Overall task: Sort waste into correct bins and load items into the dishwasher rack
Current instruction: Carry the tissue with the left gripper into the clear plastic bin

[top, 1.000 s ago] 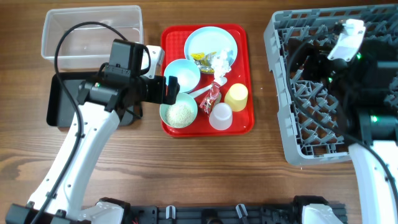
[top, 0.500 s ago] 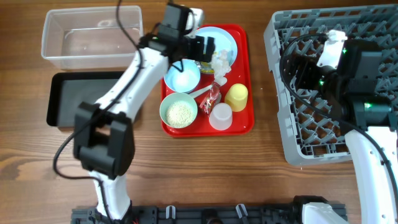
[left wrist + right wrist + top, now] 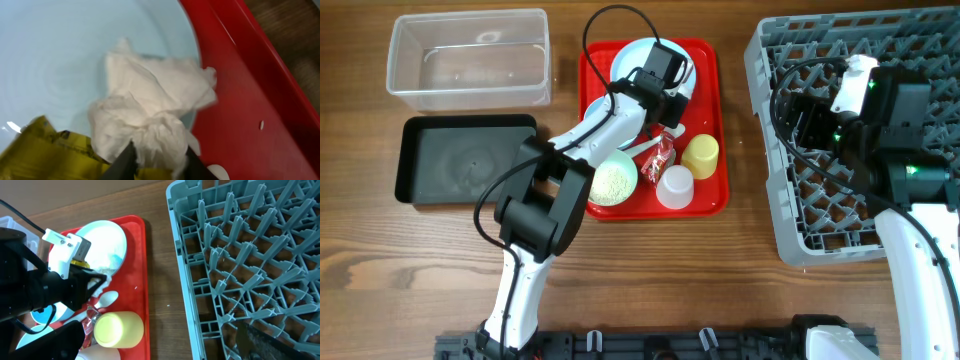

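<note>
Two bins stand at the left in the overhead view, the clear tub [image 3: 468, 58] and beside it the black tray [image 3: 465, 160]. One red serving tray [image 3: 717, 198] carries one light blue plate [image 3: 628, 62], two bowls, two cups, one white spoon [image 3: 638, 149] and one red wrapper [image 3: 662, 156]. The light blue bowl [image 3: 597, 108] lies partly under the left arm. The pale green bowl [image 3: 633, 178] holds the rice grains [image 3: 610, 184]. The yellow cup [image 3: 700, 155] and the white cup [image 3: 673, 187] stand just beside each other.

Both wrist views show the left gripper [image 3: 157, 165] pinching the white scrap [image 3: 155, 95] on the plate, with one yellow scrap [image 3: 40, 150] touching it. One rack [image 3: 770, 200] is at the right, and the right gripper [image 3: 808, 118] hangs over it. Its fingers are apart.
</note>
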Tool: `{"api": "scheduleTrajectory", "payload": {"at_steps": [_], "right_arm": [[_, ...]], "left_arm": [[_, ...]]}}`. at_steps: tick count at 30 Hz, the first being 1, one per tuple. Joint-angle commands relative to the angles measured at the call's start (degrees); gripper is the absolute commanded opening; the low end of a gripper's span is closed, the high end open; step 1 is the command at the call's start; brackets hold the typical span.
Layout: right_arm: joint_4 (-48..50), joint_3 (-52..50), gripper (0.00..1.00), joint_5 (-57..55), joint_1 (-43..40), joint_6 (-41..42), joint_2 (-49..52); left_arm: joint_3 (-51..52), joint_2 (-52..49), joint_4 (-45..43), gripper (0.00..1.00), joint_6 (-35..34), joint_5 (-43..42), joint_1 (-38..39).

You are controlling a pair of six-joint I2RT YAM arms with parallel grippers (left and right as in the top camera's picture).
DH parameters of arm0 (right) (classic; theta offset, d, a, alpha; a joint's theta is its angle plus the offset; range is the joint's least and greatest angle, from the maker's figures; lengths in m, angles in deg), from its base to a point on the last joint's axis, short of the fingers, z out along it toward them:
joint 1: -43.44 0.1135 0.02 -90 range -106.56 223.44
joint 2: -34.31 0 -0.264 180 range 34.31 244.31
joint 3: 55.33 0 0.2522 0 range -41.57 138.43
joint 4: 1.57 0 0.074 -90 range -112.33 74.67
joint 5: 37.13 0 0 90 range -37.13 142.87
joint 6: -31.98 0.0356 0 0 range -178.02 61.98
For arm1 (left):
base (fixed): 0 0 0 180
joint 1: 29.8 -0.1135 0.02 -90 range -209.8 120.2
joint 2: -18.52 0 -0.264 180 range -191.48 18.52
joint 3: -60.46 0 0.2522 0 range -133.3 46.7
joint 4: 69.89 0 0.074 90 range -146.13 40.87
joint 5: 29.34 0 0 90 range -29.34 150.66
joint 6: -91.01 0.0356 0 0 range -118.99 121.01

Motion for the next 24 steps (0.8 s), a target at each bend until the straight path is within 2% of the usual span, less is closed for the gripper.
{"api": "scheduleTrajectory", "payload": {"at_steps": [1,4,5,9,15,18,21,24], "right_arm": [[-0.11,0.98,1.0,-1.44,0.02,-0.83,-0.63],[-0.22,0.98,1.0,-1.44,0.02,-0.81,-0.63],[-0.31,0.98,1.0,-1.46,0.02,-0.81,-0.63],[-0.33,0.98,1.0,-1.66,0.02,-1.25,-0.63],[-0.33,0.98,1.0,-1.66,0.02,-2.25,-0.63],[-0.33,0.98,1.0,-1.64,0.02,-2.23,-0.63],[-0.31,0.98,1.0,-1.62,0.02,-2.19,-0.63],[-0.33,0.94,1.0,-1.57,0.02,-2.1,-0.35]], "left_arm": [[-0.66,-0.92,-0.92,0.12,-0.09,1.31,-0.2],[-0.66,-0.72,-1.07,0.04,-0.5,1.27,0.35],[-0.66,-0.5,-1.05,0.04,-0.63,0.87,0.63],[-0.66,5.97,0.68,0.04,-8.87,0.72,0.68],[-0.66,15.67,2.54,0.04,-11.96,0.74,-0.07],[-0.66,17.64,4.44,0.04,-12.13,0.79,-4.24],[-0.66,18.84,6.78,0.04,-12.52,1.25,-13.94],[-0.66,18.75,4.02,0.04,-10.34,2.21,-23.65]]}}
